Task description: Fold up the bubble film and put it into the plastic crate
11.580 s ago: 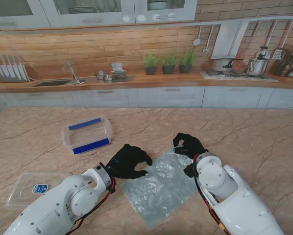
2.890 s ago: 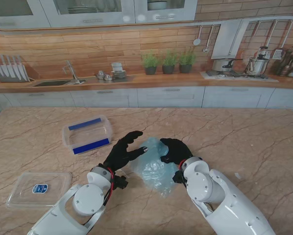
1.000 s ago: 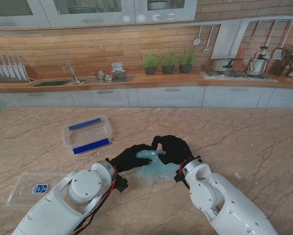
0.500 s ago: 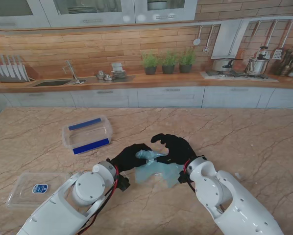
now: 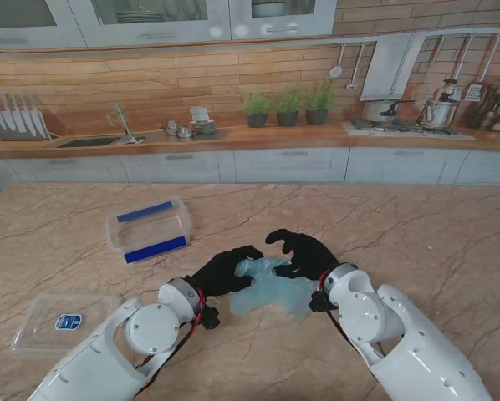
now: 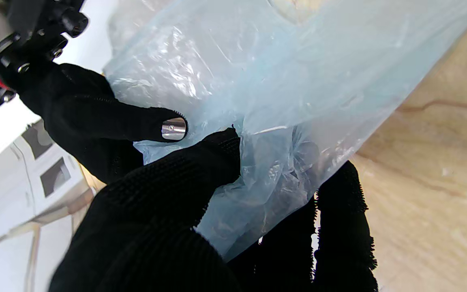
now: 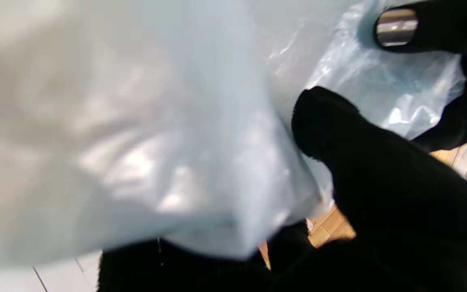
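The pale blue bubble film (image 5: 271, 288) is bunched into a folded wad between my two black-gloved hands, lifted a little off the table. My left hand (image 5: 221, 270) grips its left end, thumb and fingers pinching the film (image 6: 258, 121). My right hand (image 5: 304, 255) is part open at the right end, not gripping it, and the film (image 7: 136, 142) fills most of the right wrist view. The clear plastic crate (image 5: 150, 228) with blue strips stands open on the table to the far left of the hands.
A clear lid (image 5: 62, 320) with a blue label lies near the table's left front. The marble table (image 5: 417, 242) extends right of the hands. A kitchen counter with sink, plants and stove runs along the back wall.
The film, once spread flat, has been gathered and folded into a compact wad. Over the last second both hands shifted slightly rightward with it, the right hand's fingers spreading over the top.
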